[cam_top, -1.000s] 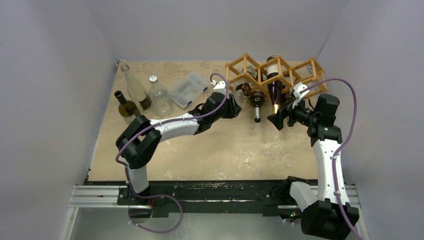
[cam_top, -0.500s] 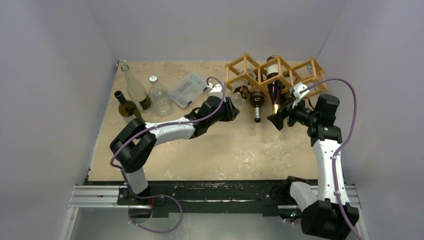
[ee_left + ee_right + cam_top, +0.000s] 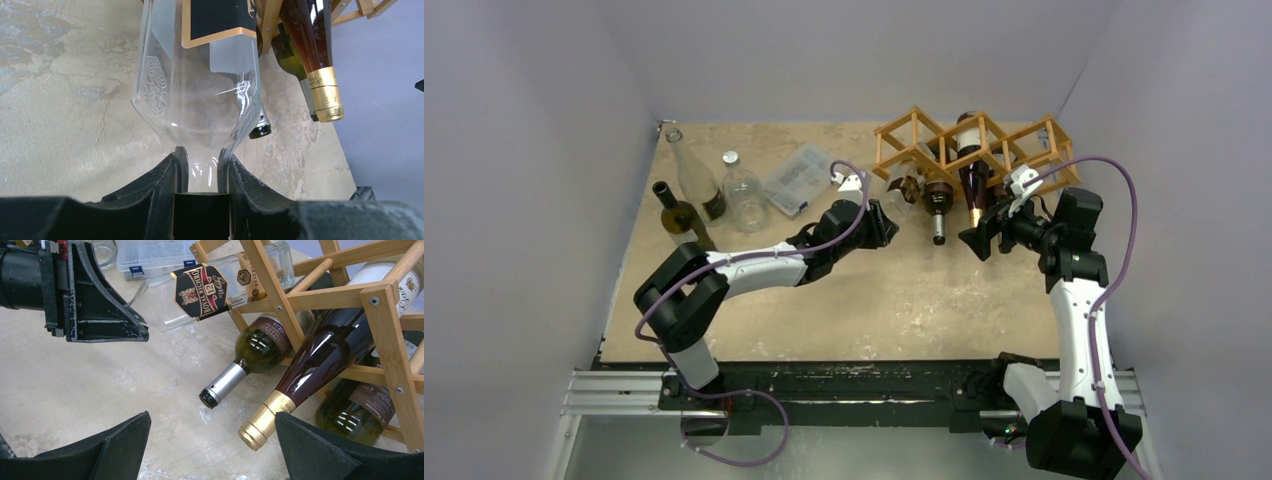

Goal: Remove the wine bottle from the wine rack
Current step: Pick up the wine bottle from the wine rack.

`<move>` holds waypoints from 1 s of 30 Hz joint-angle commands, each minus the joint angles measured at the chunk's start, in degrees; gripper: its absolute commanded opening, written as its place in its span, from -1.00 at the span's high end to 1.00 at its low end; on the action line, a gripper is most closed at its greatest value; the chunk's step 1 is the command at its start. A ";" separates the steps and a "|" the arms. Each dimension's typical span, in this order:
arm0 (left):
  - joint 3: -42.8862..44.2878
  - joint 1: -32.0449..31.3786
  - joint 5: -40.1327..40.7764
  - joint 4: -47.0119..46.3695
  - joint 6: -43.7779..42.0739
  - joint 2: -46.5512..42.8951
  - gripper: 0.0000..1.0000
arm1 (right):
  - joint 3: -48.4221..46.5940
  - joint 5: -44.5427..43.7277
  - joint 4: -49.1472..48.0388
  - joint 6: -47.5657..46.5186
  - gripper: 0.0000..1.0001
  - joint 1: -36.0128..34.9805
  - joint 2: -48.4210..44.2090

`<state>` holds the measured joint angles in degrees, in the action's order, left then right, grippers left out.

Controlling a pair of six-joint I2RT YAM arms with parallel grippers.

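Note:
The wine rack (image 3: 929,120) of light wooden rods stands at the back right; it also shows in the right wrist view (image 3: 387,330). My left gripper (image 3: 879,220) (image 3: 201,157) is shut on the neck of a clear glass bottle (image 3: 902,190) (image 3: 200,85) (image 3: 200,290) with a black and gold label. The bottle's base end is still in the rack's left cell. My right gripper (image 3: 979,240) (image 3: 212,417) is open and empty above the table, just before the gold-foil neck of a dark red bottle (image 3: 973,195) (image 3: 310,370) lying in the rack.
A green bottle with a silver neck (image 3: 938,215) (image 3: 235,375) lies in the rack between the two grippers. A white-labelled bottle (image 3: 969,130) lies in an upper cell. Three bottles (image 3: 692,175) stand at the far left beside a clear plastic box (image 3: 799,178). Walls close in on both sides.
My left gripper has drawn back to the left with the clear bottle, pulling it further out of the rack's left cell. The right arm has not moved.

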<state>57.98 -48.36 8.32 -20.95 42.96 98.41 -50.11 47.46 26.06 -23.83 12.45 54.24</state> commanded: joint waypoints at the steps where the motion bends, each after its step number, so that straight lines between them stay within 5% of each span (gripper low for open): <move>1: -0.54 0.01 3.66 -8.88 0.73 -5.07 1.00 | 0.77 0.79 -1.62 -0.91 -0.98 0.21 -0.10; 18: -2.91 -0.33 4.49 -10.46 2.35 -6.14 1.00 | 0.72 2.07 0.19 -2.75 -0.98 0.21 0.93; 30: -4.28 -0.65 2.92 -11.31 2.49 -6.21 1.00 | -0.06 11.50 2.49 -4.72 -0.97 0.14 2.25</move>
<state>53.71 -48.90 10.44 -25.41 44.60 95.96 -49.36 53.39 27.75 -27.00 12.45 56.31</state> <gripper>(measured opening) 0.334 0.987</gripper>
